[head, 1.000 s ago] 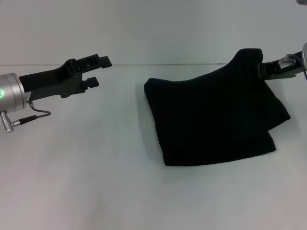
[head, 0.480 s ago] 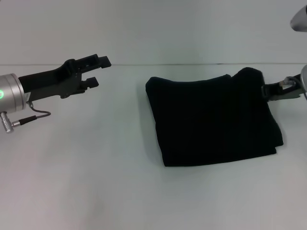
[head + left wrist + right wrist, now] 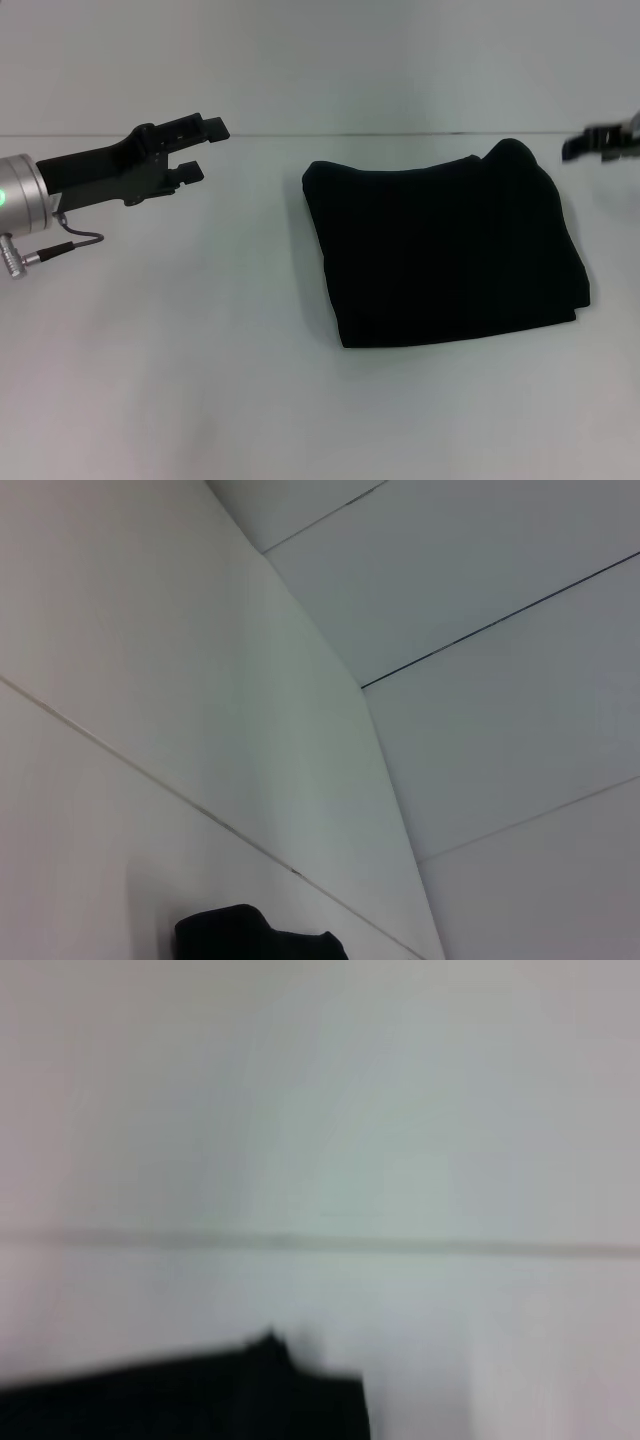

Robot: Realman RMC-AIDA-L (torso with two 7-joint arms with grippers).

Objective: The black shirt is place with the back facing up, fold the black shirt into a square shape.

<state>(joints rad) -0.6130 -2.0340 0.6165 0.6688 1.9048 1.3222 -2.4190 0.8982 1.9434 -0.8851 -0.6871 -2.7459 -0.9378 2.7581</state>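
In the head view the black shirt point(image 3: 447, 249) lies folded into a compact, roughly square bundle on the white tabletop point(image 3: 200, 380), right of centre. Its surface is plain black with no lettering showing; the near edge is thick and straight, the left edge slants toward the near side, and the far right corner rises into a small rounded hump. The left gripper point(image 3: 196, 148) hovers above the tabletop at the left, well apart from the shirt, its jaws apart with nothing between them; its black body leads back to a silver wrist with a green light and a thin grey cable point(image 3: 70, 243) looping beneath. The right gripper point(image 3: 600, 144) shows only as a dark blurred shape at the far right edge, beside the shirt's far right corner but clear of the cloth; whether its jaws are apart or together cannot be told. A thin seam line point(image 3: 300, 134) runs across where the tabletop meets the pale wall behind. Nothing lies between either gripper and the shirt. In the left wrist view, pale panels crossed by thin dark seams fill the frame, and a small piece of the black shirt point(image 3: 255, 936) shows at the edge. In the right wrist view, which is blurred, a dark stretch of the black shirt point(image 3: 200, 1395) lies against the white surface, with a faint line running across above it.
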